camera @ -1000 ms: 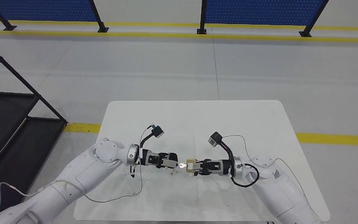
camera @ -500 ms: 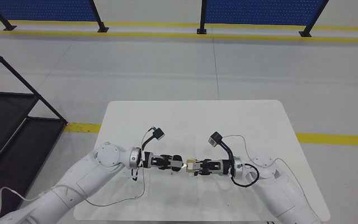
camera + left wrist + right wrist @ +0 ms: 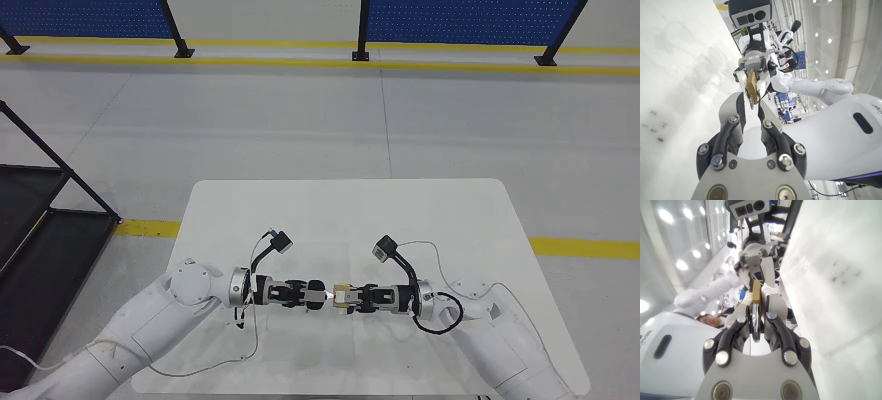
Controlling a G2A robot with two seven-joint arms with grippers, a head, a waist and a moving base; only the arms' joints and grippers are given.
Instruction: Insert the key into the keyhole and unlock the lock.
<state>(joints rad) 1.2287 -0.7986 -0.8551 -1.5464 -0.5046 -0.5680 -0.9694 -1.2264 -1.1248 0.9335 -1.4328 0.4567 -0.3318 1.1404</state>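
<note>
Dark capital lettering on white robot shell [image 3: 866, 113], left wrist view: cut off by frame edge, only part shows. Like lettering on white robot shell [image 3: 668, 321], right wrist view: also cut off at edge. Small white sticker [image 3: 753, 56] on base of right gripper [image 3: 752, 84] holding lock [image 3: 751, 83]: one dark mark, too small to read. Blue screens [image 3: 801, 59] in room behind: content illegible. Top view: no legible text.

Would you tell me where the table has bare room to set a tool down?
The far strip of the table, beyond the left gripper and right gripper, is bare, corners included. The near middle is crowded: both grippers meet there at the lock.
</note>
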